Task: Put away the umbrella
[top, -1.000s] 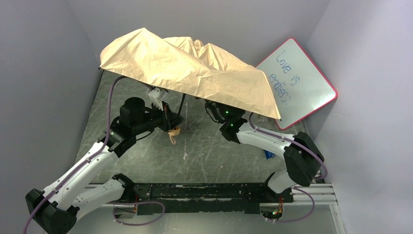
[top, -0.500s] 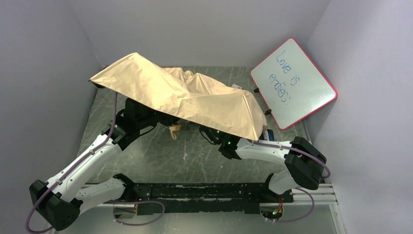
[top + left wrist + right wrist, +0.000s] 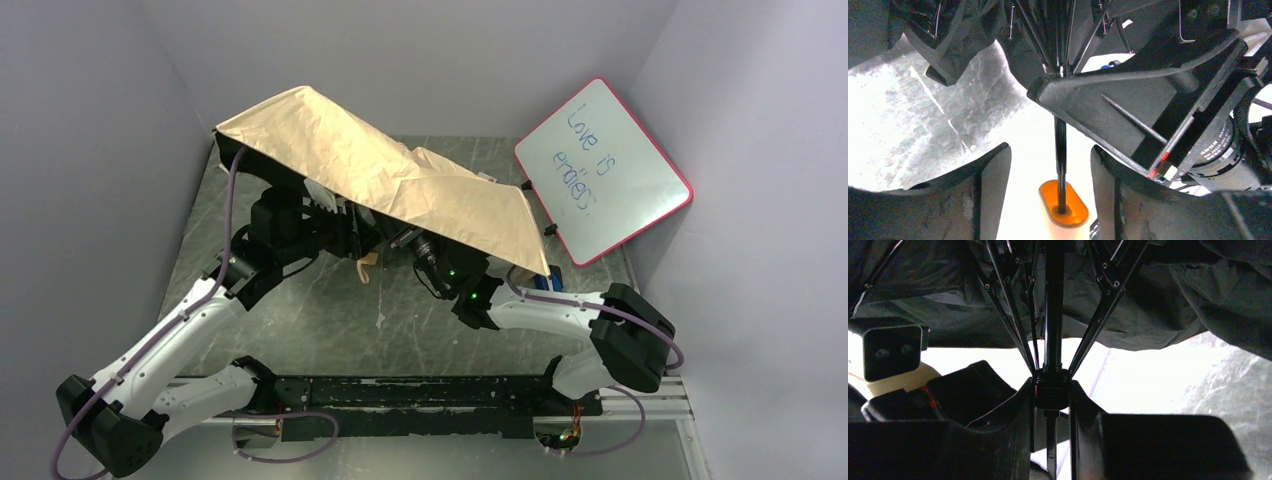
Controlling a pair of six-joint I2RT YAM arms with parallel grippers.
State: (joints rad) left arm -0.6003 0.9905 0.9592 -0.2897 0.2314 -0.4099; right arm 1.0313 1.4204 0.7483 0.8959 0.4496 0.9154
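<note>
Now, your umbrella (image 3: 380, 180) half-open above the counter (image 3: 420, 310), tan canopy (image 3: 330, 150) draped over both arms, left end effector (image 3: 1050, 150) spread either side of its orange handle (image 3: 1063, 210), right end effector (image 3: 1050, 385) clamped on the runner (image 3: 1050, 392)

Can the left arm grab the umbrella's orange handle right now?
Probably yes. The umbrella handle sits between the left gripper's open jaws. There is a gap on each side and nothing in the way, so closing the jaws should catch it.
</note>
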